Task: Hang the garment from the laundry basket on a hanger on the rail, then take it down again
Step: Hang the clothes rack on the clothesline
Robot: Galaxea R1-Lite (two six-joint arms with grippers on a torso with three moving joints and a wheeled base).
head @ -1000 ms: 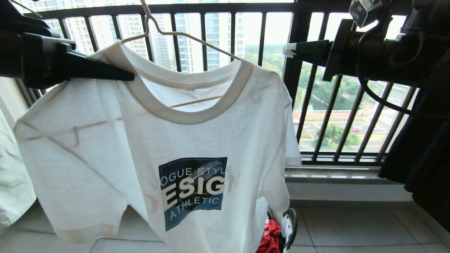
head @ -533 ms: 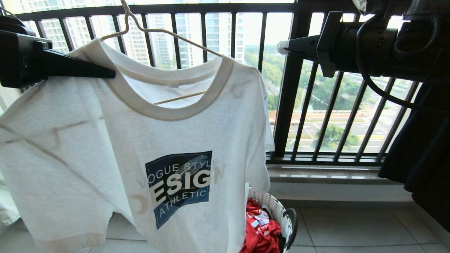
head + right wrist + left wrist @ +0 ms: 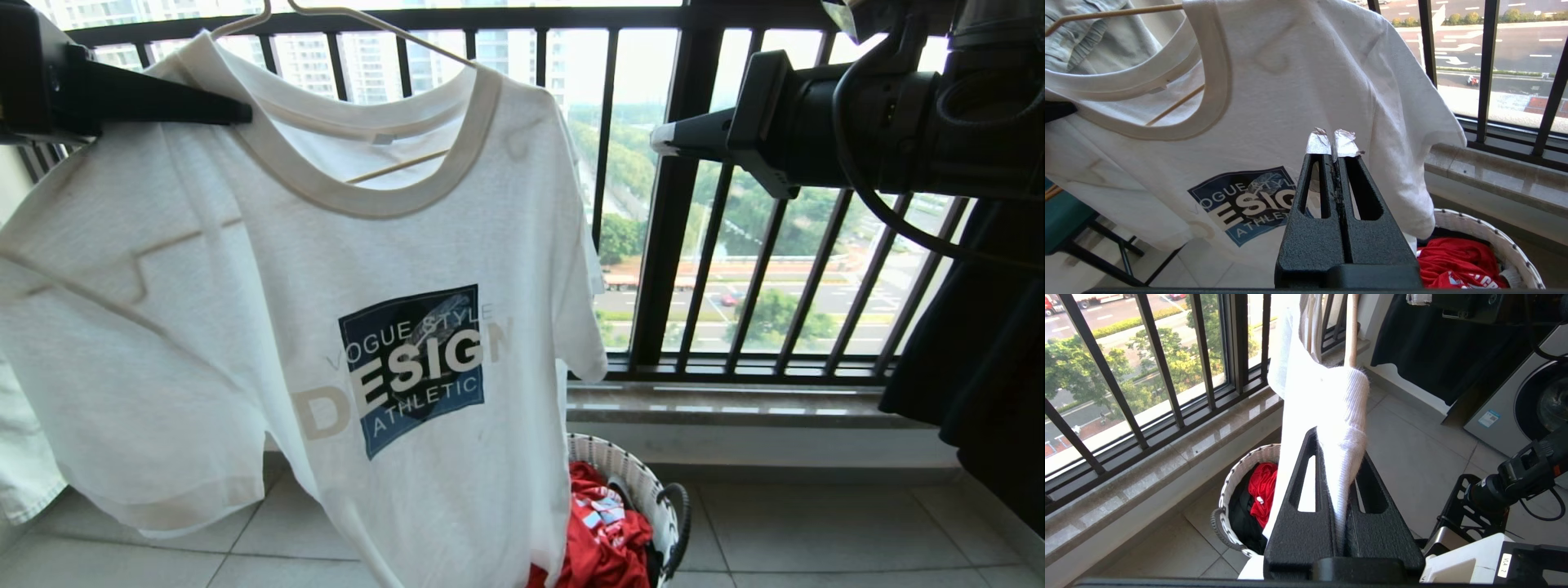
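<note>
The T-shirt (image 3: 310,310) hangs on the wire hanger (image 3: 384,24), chest logo facing the robot, in front of the window railing (image 3: 678,204). The left gripper (image 3: 233,114) is clamped on the shirt's shoulder fabric beside the collar; in the left wrist view its fingers (image 3: 1306,506) pinch a white fold between them. The right gripper (image 3: 663,140) is level, just beside the shirt's other sleeve and apart from it, its taped fingertips (image 3: 1319,143) pressed together on nothing. Below the shirt's hem, on the tiled floor under the railing, stands the basket (image 3: 645,486), with a red garment (image 3: 600,535) inside. A black garment (image 3: 980,359) hangs beside the railing, beyond the right arm.
</note>
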